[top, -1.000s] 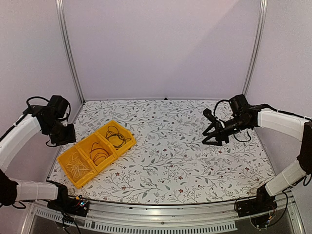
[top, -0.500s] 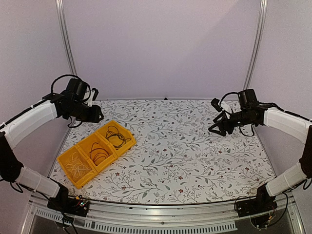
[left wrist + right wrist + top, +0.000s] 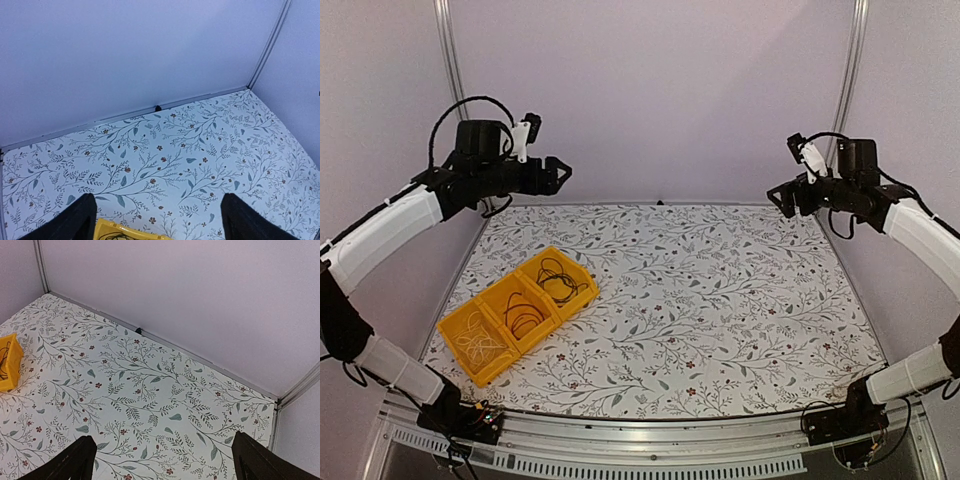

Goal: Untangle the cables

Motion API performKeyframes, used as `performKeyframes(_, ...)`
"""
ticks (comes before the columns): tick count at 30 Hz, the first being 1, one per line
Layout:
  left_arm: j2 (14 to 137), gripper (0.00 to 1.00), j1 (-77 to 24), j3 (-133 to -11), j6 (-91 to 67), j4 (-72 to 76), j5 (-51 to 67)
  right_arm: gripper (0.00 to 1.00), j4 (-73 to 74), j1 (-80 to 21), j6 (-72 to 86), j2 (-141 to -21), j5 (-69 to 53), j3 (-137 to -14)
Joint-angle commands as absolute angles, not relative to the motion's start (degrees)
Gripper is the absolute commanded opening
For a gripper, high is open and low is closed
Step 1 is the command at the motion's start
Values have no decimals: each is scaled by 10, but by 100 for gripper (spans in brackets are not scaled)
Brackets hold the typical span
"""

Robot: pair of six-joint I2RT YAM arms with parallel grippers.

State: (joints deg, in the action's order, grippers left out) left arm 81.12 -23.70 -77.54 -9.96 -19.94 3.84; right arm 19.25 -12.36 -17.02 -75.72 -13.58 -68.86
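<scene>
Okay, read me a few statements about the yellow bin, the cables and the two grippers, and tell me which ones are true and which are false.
1. The yellow bin has three compartments, each holding cable. True.
2. The left gripper is shut on a black cable. False: it is open and empty, raised high above the table.
3. The pale cable lies in the compartment nearest the arm bases. True.
4. A tangle of cables lies on the middle of the table. False: the cables in view all lie inside the bin.
5. The right gripper is open and holds nothing. True.
</scene>
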Motion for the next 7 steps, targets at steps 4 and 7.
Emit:
performKeyframes(4,818,100,-279,-806,-86,-87,85,99,160,-121,-117,-709,-3,-690)
performKeyframes(7,820,100,-281,-801,-84,-90,92,99,150,-120,-138,-671,-12,-679)
